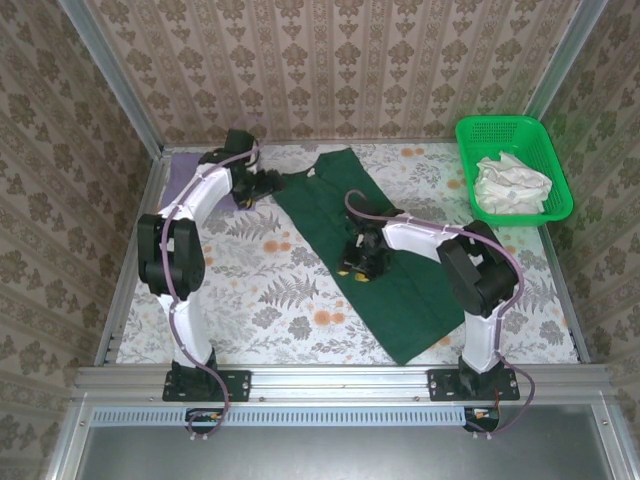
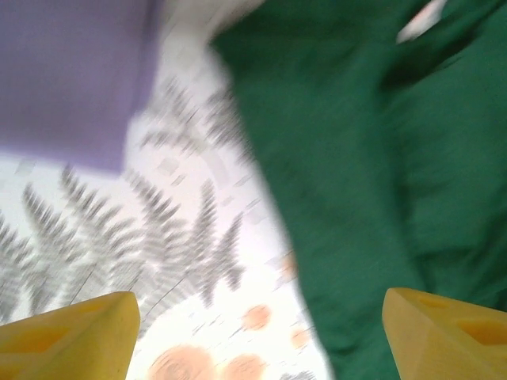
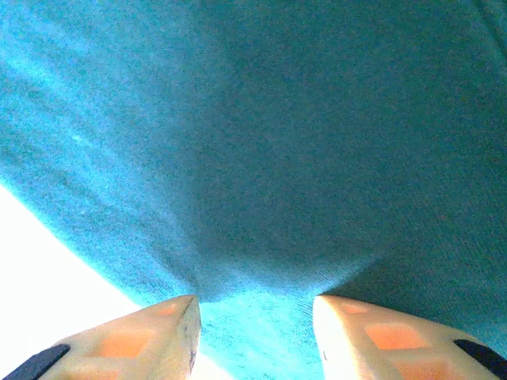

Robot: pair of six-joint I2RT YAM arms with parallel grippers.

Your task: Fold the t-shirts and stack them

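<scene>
Left hand [image 2: 261, 339] hangs wide open over the floral worktop [image 1: 260, 290], gripping nothing, with the lilac t-shirt [image 2: 67, 75] lying at the far left corner just beside it. Next comes the dark green t-shirt [image 1: 400, 290], spread in a long diagonal strip across the middle. Expect it to be light, limp and floppy. It will likely sag and drag, so pinch it at an edge or corner, not mid-panel. Your right hand [image 3: 253, 336] sits at its left edge, half closed with a pucker of cloth between the fingertips [image 3: 158, 336]; whether it truly grips, you cannot tell. Furthest right, the green mesh basket [image 1: 465, 135] holds crumpled white cloth [image 1: 510, 185].
</scene>
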